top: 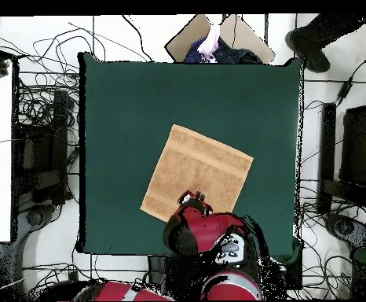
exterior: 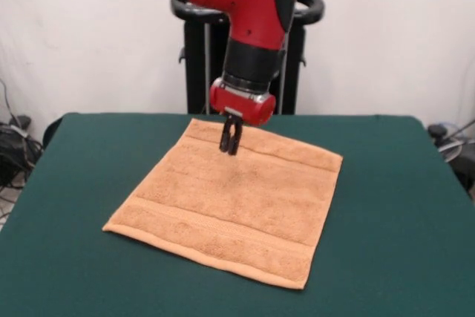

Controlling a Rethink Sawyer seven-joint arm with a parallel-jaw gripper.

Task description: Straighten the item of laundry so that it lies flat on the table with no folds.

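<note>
From the front, the gripper [exterior: 230, 140] hangs pressed together over the far band of the towel [exterior: 234, 202] spread flat mid-table [exterior: 401, 206], while overhead its 2 fingertips show just past the wrist.

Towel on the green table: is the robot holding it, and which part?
Nothing is held. The gripper hangs just above the towel near its far hem, and the towel lies flat on the table.

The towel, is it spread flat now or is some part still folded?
Spread flat: the towel shows all four corners and both band stripes, with no fold visible on the table.
</note>
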